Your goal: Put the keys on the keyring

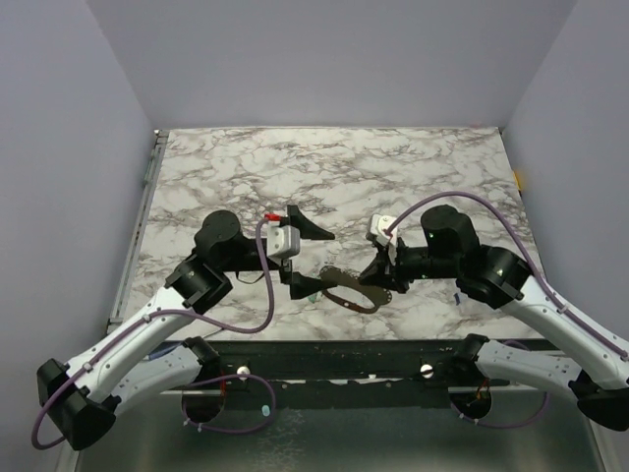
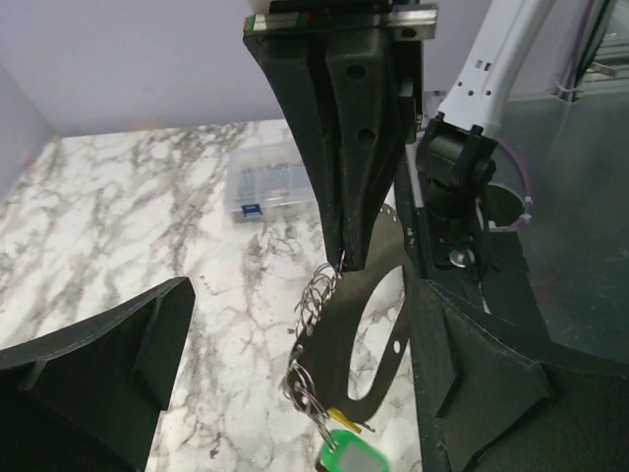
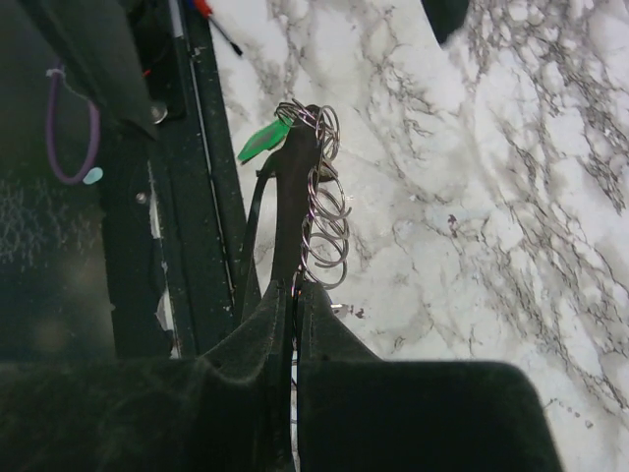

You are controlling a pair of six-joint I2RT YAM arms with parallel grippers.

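While right gripper (image 3: 295, 290) pinches keyring (image 2: 405, 320), box (image 2: 265, 187) lies beyond

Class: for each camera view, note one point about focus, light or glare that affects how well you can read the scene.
Top external: even light, fairly sharp throughout. Left wrist: the green key at the bottom edge is blurred. Right wrist: the right hand is a dark, soft mass near the lens; the small rings glint.
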